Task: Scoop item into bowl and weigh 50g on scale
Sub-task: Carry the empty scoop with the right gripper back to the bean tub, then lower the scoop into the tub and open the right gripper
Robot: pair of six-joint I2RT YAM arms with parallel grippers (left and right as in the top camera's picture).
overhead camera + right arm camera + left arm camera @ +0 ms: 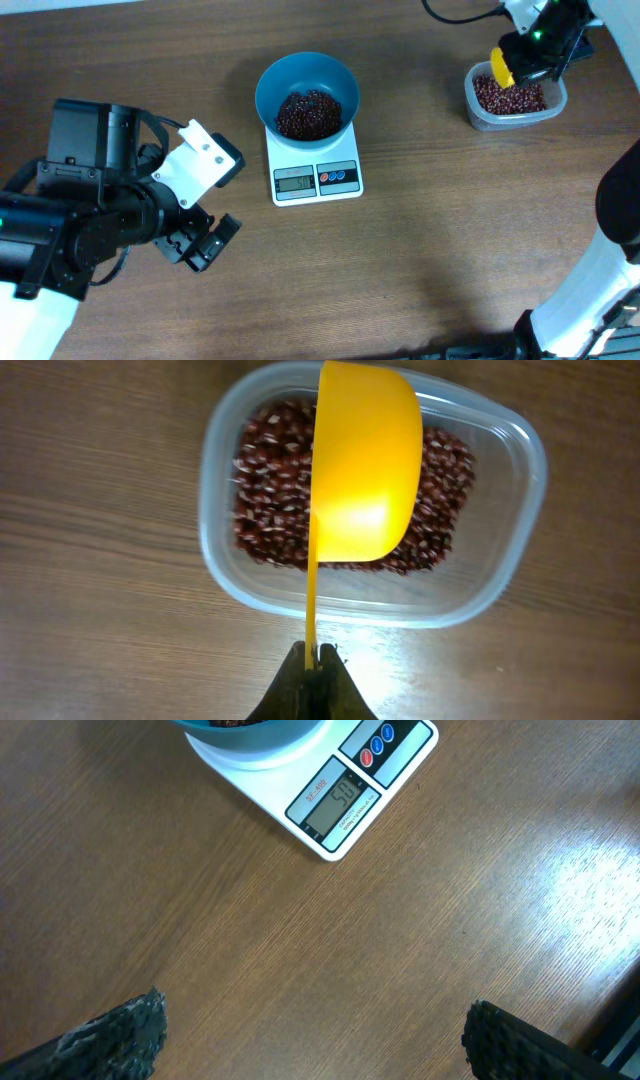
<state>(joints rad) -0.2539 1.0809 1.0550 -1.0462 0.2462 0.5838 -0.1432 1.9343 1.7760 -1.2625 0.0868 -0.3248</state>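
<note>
Your right gripper is clenched on the thin handle of the yellow scoop, which you see in the right wrist view hanging over the clear plastic tub with its rounded back turned to the camera. The tub sits in the upper right of the overhead frame and holds a layer of red-brown beans. You cannot tell whether the scoop touches them. Your left gripper is released, jaws spread wide with nothing between them. It hovers over bare wooden table at the lower left of the overhead frame, well apart from the scale. The white scale stands at upper centre and the blue bowl rests on it. A dark heap of beans lies in the bottom of the bowl. In the left wrist view the scale's grey display faces you at upper centre, with digits that look like 50, beside the red and blue buttons.
</note>
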